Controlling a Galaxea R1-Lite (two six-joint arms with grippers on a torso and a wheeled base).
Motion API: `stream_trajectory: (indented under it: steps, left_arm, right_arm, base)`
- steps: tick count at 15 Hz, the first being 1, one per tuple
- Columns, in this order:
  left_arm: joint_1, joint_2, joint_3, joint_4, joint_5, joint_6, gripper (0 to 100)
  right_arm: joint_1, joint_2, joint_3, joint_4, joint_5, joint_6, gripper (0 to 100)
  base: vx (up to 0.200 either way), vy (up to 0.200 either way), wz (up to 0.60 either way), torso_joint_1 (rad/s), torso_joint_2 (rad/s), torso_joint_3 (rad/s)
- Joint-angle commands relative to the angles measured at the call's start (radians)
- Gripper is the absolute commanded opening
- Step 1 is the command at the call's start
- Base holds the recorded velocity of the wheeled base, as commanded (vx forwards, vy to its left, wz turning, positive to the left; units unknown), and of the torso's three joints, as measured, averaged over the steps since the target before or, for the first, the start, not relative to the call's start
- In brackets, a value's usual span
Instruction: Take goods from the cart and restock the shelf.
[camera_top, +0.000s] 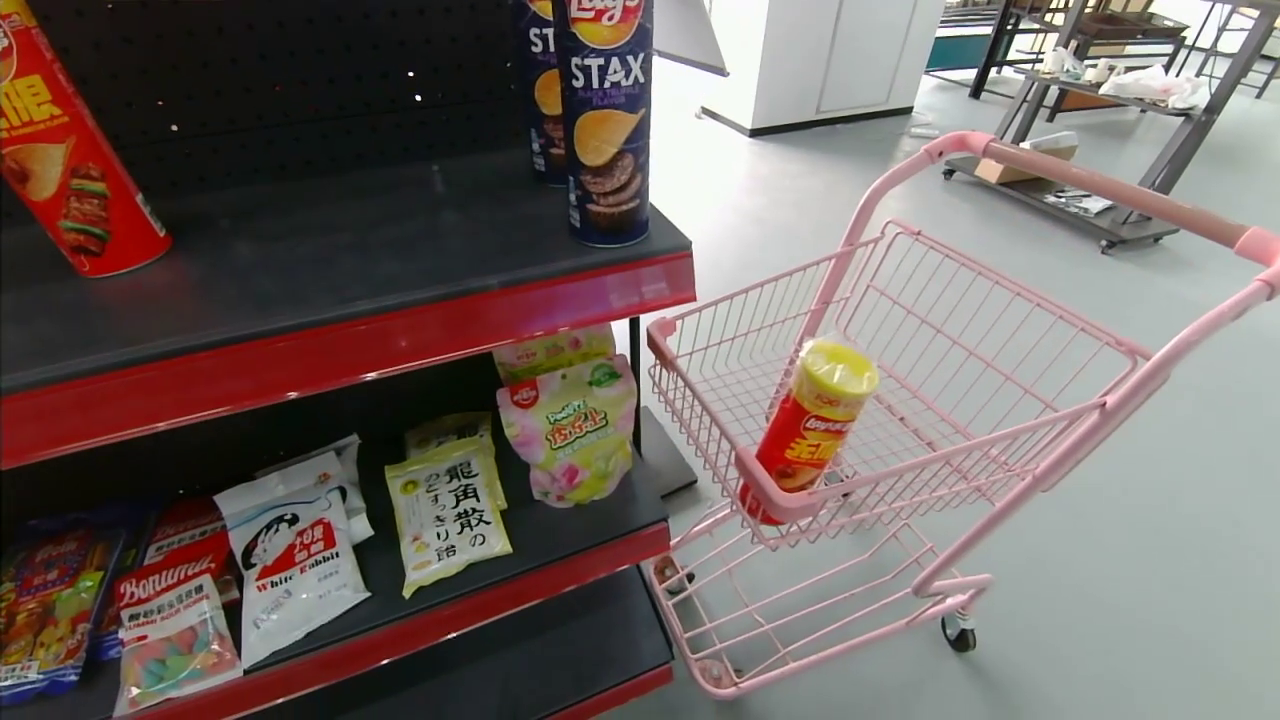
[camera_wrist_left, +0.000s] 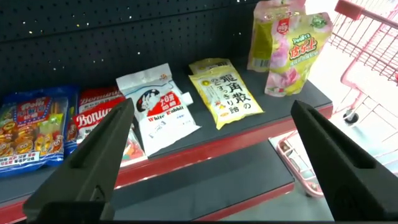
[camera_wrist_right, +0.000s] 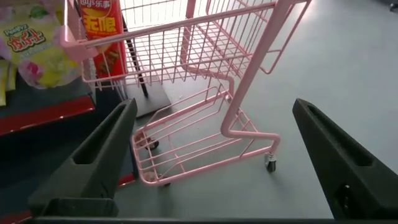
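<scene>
While the red chip can is left leaning in the basket of the pink cart, yellow lid uppermost, the right gripper is held with its jaws spread wide and empty, and the can is seen well ahead of them, beyond the tip of one finger. The left gripper is likewise held wide apart on nothing. Ahead of its jaws the lower shelf is laid with a white bag, a yellow bag and a pink-green pouch.
</scene>
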Motion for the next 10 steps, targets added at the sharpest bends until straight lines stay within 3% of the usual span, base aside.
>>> stream_trajectory:
  steps: [1,2,4,5,7,9,10]
  left_arm:
    - [0.0,0.0,0.0,0.0,0.0,0.0,100]
    - [0.0,0.0,0.0,0.0,0.0,0.0,100]
    - [0.0,0.0,0.0,0.0,0.0,0.0,100]
    - [0.0,0.0,0.0,0.0,0.0,0.001,100]
    - [0.0,0.0,0.0,0.0,0.0,0.0,100]
    - [0.0,0.0,0.0,0.0,0.0,0.0,100]
    - [0.0,0.0,0.0,0.0,0.0,0.0,100]
  right_arm:
    - [0.0,0.004,-0.021,-0.004,0.013,-0.004,100]
    - [0.048,0.19,-0.222,0.001,0.068,0.045,100]
    - [0.095,0.676,-0.732,0.003,0.074,0.295,100]
    - [0.106,0.833,-0.831,-0.004,0.097,0.289,100]
    - [0.108,1.002,-0.824,-0.059,0.108,0.215,100]
    - [0.12,1.175,-0.722,-0.28,0.191,0.19,100]
    - [0.117,1.258,-0.651,-0.422,0.286,0.184,100]
  base:
    - [0.0,0.0,0.0,0.0,0.0,0.0]
    - [0.0,0.0,0.0,0.0,0.0,0.0]
    - [0.0,0.0,0.0,0.0,0.0,0.0]
    - [0.0,0.0,0.0,0.0,0.0,0.0]
    - [0.0,0.0,0.0,0.0,0.0,0.0]
    - [0.0,0.0,0.0,0.0,0.0,0.0]
    - [0.0,0.0,0.0,0.0,0.0,0.0]
